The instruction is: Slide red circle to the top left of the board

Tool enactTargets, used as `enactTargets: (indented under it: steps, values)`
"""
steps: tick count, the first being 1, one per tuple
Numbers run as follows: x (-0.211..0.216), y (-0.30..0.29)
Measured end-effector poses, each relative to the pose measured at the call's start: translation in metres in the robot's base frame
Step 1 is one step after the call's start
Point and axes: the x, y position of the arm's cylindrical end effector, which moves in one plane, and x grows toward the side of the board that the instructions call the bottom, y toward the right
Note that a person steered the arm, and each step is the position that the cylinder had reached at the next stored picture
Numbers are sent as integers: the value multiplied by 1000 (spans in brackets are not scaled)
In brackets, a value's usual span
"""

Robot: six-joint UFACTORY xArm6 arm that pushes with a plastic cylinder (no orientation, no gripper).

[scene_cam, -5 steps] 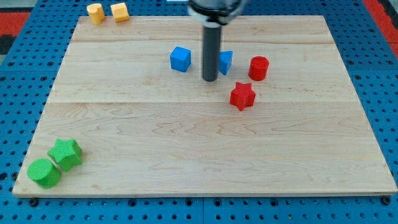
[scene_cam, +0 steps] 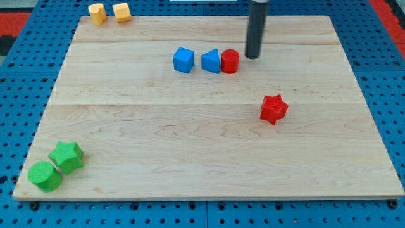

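Note:
The red circle (scene_cam: 230,61) sits in the upper middle of the board, touching the right side of a blue triangular block (scene_cam: 211,61). A blue cube (scene_cam: 183,60) lies just left of that. My tip (scene_cam: 253,56) is on the board close to the right of the red circle, a little above its level. A red star (scene_cam: 273,109) lies lower right of the tip, apart from it.
Two yellow blocks (scene_cam: 97,12) (scene_cam: 121,11) sit at the board's top left edge. A green star (scene_cam: 67,156) and a green circle (scene_cam: 45,175) sit at the bottom left corner. The wooden board (scene_cam: 190,145) lies on a blue pegboard.
My tip moved from left of the blue triangle to the right of the red circle. The red circle shifted left against the blue triangle. The red star moved down and right.

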Motion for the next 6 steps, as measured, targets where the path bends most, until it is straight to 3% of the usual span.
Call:
enactTargets:
  steps: [1, 2, 3, 4, 5, 6]
  values:
    - [21, -28]
    - [-38, -117]
    - [-67, -158]
    - [-75, -186]
    - [-108, -274]
    - [-121, -307]
